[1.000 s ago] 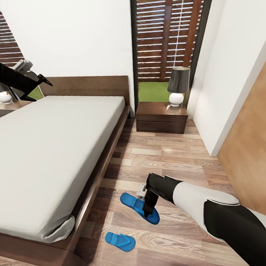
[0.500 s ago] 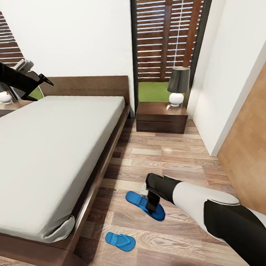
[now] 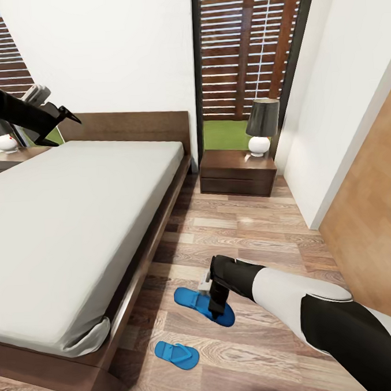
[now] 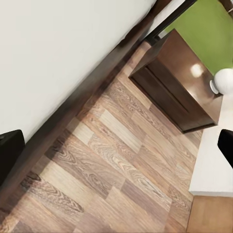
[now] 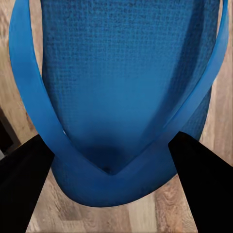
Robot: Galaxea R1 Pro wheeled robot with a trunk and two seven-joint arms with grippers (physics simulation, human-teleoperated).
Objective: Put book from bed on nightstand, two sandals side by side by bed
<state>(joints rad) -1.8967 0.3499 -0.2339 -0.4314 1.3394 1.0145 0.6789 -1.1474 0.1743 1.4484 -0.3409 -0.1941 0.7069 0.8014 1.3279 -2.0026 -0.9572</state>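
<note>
Sandals first: found both on the wood floor (image 3: 249,227), on the open side of the bed (image 3: 76,226). Lay flat and alone, the nearer sandal (image 3: 177,354), close to the corner of the bed frame. Sat a little apart from it, and at nearly the same angle, the farther sandal (image 3: 193,298), under the right end effector (image 3: 218,310).

Reached down steeply with the right arm, so that the fingers met the sandal from above. In the right wrist view, showed the toe end and the V of the blue strap between the two dark fingers (image 5: 22,187), pressed at both edges. Judged as clenched on the farther sandal, gripped across its narrow end, probably because the thin sole gave no other place to take. Could not tell if lifted or only dragged on the planks.

Held high over the far side of the mattress, the left end effector (image 3: 63,119), with fingers spread and nothing between them. Seemed parked there to keep the arm away from the work on the floor.

Stood beyond the sandals, against the window, a nightstand (image 3: 237,172) carrying a lamp (image 3: 262,125).

Judged the pairing step as not yet done: nearly parallel, but not together. Needed next, probably, to bring the held sandal beside the nearer one, with toes the same way. Risked a slip from the grip, or a push against the free sandal.
</note>
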